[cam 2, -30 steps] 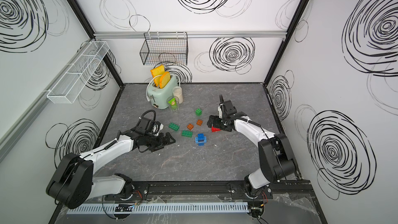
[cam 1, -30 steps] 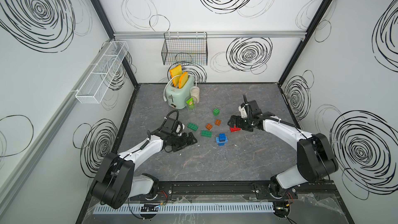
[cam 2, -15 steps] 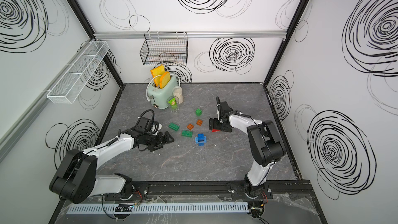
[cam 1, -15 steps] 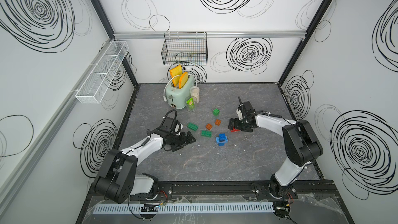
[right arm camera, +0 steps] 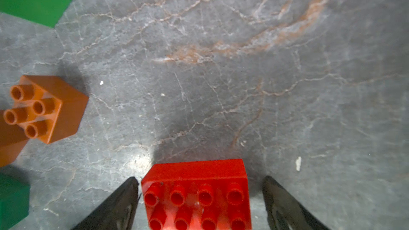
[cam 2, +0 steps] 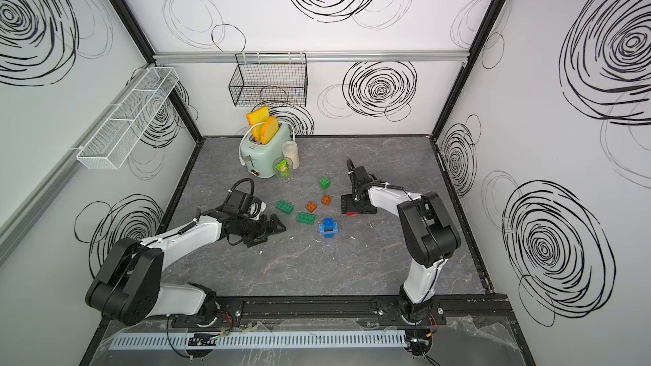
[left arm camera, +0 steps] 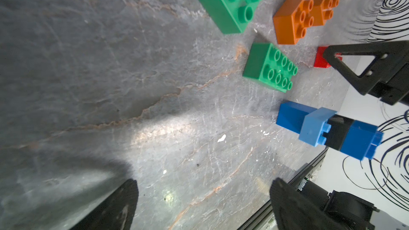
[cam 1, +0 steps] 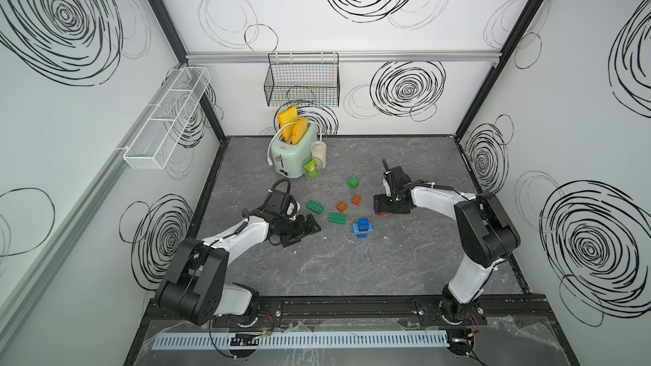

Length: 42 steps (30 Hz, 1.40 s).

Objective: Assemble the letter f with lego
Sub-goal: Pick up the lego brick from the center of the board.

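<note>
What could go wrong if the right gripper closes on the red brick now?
1. The red brick sits off-centre in the open right gripper: one finger almost touches it, the other stands apart, so closing may shove or twist it instead of clamping squarely.
2. The blue stack is close by; a skidding brick or low carry could knock it.

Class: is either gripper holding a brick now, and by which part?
Nothing is held. The right gripper straddles the red brick end to end, with a gap beside one finger; the left gripper is open and empty.
</note>
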Each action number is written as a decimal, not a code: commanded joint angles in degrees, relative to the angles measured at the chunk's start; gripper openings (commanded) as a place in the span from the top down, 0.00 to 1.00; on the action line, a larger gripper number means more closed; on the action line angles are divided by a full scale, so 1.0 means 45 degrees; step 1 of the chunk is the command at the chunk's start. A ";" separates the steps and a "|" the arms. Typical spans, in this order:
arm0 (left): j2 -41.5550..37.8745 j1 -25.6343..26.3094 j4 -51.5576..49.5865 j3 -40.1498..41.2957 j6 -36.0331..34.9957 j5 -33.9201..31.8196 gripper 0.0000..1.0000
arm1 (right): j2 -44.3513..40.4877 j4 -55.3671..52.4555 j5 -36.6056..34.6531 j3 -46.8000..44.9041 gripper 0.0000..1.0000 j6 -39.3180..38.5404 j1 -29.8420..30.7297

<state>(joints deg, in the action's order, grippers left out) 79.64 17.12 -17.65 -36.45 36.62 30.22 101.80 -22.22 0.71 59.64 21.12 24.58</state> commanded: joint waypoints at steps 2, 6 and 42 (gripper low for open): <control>0.0064 -0.0119 0.0338 -0.0244 -0.0102 0.0454 0.03 | 0.0152 -0.0153 -0.0540 0.0032 0.16 -0.0241 0.0217; -0.0111 -0.0122 0.0664 -0.0087 0.0045 0.1326 0.03 | 0.0070 -0.0190 -0.0666 -0.0048 0.23 -0.0261 0.0307; 0.2775 0.3115 0.8602 -0.0075 0.3690 0.3590 0.38 | -0.3520 -0.6374 0.0419 0.3146 0.38 0.1517 0.2431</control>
<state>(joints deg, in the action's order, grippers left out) 90.74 29.85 14.15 -35.27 50.39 45.47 87.81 -45.43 0.30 73.49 25.58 33.67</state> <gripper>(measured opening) 0.621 0.655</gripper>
